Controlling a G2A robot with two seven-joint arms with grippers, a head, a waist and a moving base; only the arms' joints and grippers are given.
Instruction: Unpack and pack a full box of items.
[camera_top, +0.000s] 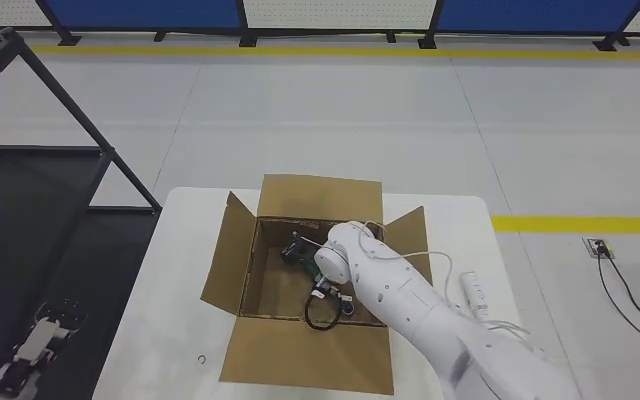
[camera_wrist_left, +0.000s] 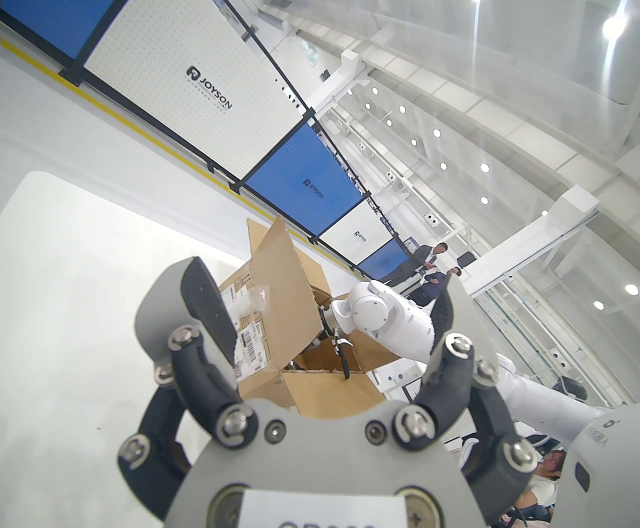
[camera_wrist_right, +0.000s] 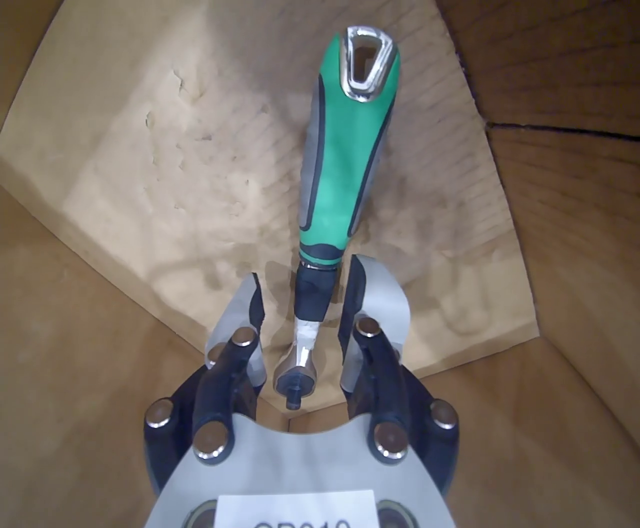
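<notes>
Straddling the neck of the ratchet (camera_wrist_right: 347, 150) inside the box (camera_top: 320, 195), the right hand (camera_wrist_right: 306, 292) stands partly open, a finger on either side, gripping nothing. Ratchet lies on the box floor. Box sits open on the desk (camera_top: 180, 300). Left hand (camera_wrist_left: 322, 295), well apart from the box, is spread wide and empty.

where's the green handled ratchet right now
In the right wrist view the green-handled ratchet lies on the floor of the cardboard box, its metal neck between the fingers of the open right gripper, a gap on each side.
</notes>
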